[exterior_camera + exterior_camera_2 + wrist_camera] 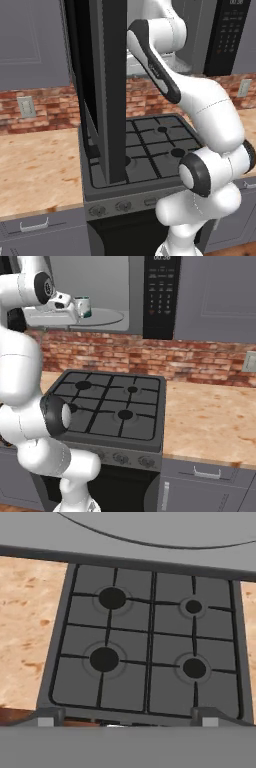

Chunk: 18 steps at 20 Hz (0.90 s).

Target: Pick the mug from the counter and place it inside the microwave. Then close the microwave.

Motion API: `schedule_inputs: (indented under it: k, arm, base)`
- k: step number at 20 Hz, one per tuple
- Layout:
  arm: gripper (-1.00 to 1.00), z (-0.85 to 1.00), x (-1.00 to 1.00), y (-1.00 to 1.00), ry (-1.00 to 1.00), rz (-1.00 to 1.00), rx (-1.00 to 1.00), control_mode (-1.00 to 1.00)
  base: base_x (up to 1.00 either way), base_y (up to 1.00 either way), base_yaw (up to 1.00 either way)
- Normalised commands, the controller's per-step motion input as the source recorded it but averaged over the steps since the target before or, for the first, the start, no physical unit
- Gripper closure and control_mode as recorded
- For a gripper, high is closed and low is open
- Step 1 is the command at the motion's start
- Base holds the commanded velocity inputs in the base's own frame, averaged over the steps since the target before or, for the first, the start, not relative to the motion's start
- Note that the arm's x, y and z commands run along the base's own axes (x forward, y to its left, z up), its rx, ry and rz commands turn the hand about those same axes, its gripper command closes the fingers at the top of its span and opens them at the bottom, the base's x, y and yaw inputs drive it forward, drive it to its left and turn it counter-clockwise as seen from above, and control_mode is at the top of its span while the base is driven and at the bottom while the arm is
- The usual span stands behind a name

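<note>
Now the mug (83,306) stands upright on the turntable (102,318) inside the open microwave (160,296), the gripper just beside it. Below lie the black stovetop (107,403), tan bench (210,423) and brick wall (150,358).

Mug (83,306) stands upright on the turntable inside the microwave (161,296); door hangs open. Tan counter (210,421) flanks the stove.
</note>
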Motion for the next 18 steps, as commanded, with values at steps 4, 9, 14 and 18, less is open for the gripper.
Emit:
schedule_inputs:
  k: [4,9,14,18]
  arm:
    - [-1.00,-0.04,-0.81,0.00,-0.27,0.00,-0.01,-1.00]
    - [-1.00,0.19,-0.61,-0.05,-0.23,0.00,0.00,-1.00]
    - [-1.00,0.26,-0.64,-0.11,-0.12,0.00,0.00,-1.00]
    - [-1.00,0.38,-0.58,-0.14,-0.03,0.00,0.00,-1.00]
  base:
    - [0.00,0.00,0.00]
    - [0.00,0.00,0.00]
    - [0.00,0.00,0.00]
    - [0.00,0.00,0.00]
